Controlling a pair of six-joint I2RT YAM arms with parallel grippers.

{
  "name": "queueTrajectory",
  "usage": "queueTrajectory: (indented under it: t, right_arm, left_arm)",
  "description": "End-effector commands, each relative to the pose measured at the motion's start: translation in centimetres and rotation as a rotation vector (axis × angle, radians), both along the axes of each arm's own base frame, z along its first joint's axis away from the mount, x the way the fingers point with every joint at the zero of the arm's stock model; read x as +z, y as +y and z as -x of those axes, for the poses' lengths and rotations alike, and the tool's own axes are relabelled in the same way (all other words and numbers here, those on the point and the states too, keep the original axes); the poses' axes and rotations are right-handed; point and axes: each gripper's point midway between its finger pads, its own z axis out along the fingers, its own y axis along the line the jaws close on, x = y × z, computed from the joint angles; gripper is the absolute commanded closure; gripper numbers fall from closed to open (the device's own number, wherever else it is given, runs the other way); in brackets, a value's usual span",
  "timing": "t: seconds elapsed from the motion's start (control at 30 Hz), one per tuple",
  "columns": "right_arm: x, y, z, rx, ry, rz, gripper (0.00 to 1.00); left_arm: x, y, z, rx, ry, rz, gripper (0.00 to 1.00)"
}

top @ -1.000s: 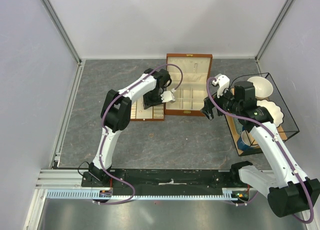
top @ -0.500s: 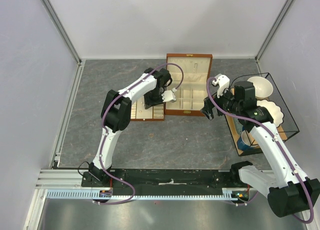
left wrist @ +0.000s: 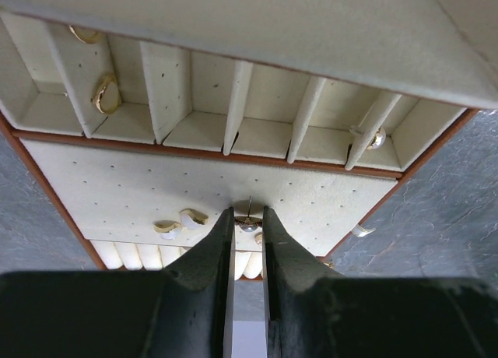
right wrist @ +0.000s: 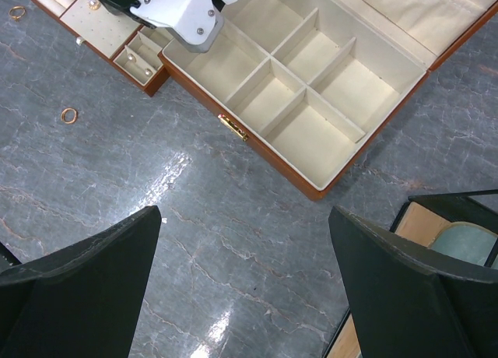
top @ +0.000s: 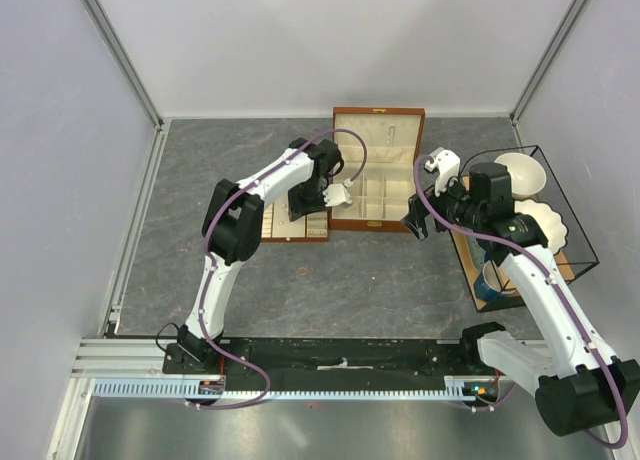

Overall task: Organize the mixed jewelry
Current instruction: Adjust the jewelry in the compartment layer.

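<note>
The mixed jewelry lies in and around a flat cream slotted tray (left wrist: 117, 187). My left gripper (left wrist: 248, 218) hovers over the tray's perforated pad, shut on a tiny stud earring (left wrist: 249, 226) whose post points at the pad. Two gold-and-white pieces (left wrist: 180, 222) rest on the pad, a gold hoop (left wrist: 105, 95) sits in a slot, and a pearl stud (left wrist: 376, 138) sits in another. A gold ring (right wrist: 69, 115) lies loose on the table. My right gripper (right wrist: 243, 214) hangs open over bare table in front of the wooden box (right wrist: 272, 165).
The box (top: 375, 223) stands open with its cream compartments showing nothing inside, right of the tray (top: 280, 230). A black wire basket (top: 583, 242) at the right edge holds white bowls (top: 520, 170) and a blue cup (top: 492, 280). Another small piece (left wrist: 362, 231) lies beside the tray.
</note>
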Motion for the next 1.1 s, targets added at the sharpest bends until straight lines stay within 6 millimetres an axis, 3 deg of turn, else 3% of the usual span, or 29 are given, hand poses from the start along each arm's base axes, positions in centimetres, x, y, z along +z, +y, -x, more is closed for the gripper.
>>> queueTrajectory:
  t: [0.0,0.7,1.07]
  right_arm:
    - [0.7,0.0,-0.1,0.006,-0.040,-0.006,0.02]
    - [0.8,0.0,-0.1,0.006,-0.043,-0.008,0.02]
    - [0.7,0.0,-0.1,0.006,-0.038,-0.007,0.02]
  left_arm:
    - [-0.1,-0.2,0.5,-0.038,0.014,-0.003,0.99]
    - [-0.1,-0.8,-0.2,-0.060,-0.017,-0.016,0.98]
    - [-0.3,-1.2,-0.1,-0.079,-0.023,-0.034,0.92]
